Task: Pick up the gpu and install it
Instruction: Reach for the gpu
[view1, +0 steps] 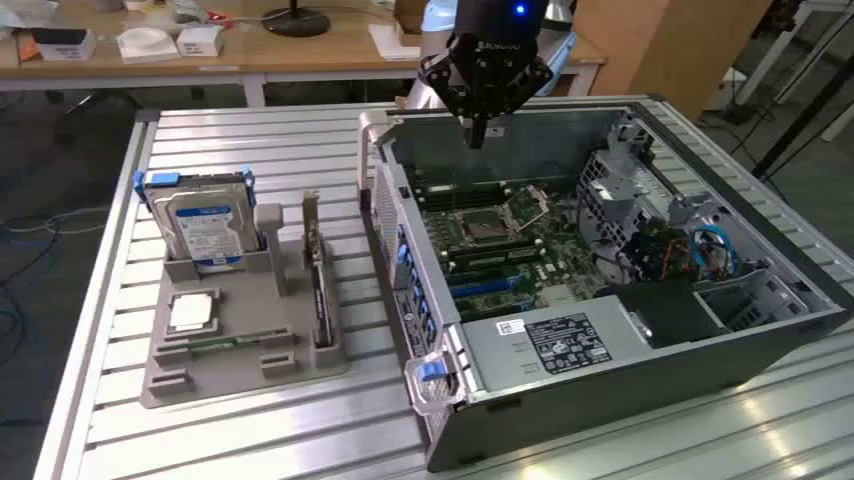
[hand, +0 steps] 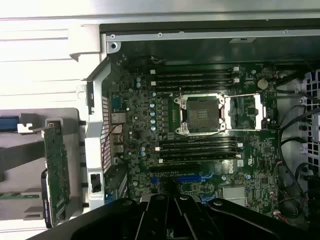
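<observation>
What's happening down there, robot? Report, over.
Gripper: jaws shut, empty, above the open computer case. GPU upright in the gray holder, untouched. Hard drive stands beside it.

Green motherboard (view1: 501, 235) with black slots and blue connectors, inside the dark grey case (view1: 641, 385). Black gripper (view1: 475, 140), upper centre. At the exterior view's left: light grey holder (view1: 220, 385), silver hard drive (view1: 203, 225) with blue-and-white label, dark green gpu (view1: 319, 300). Ribbed silver table (view1: 227, 140).
</observation>
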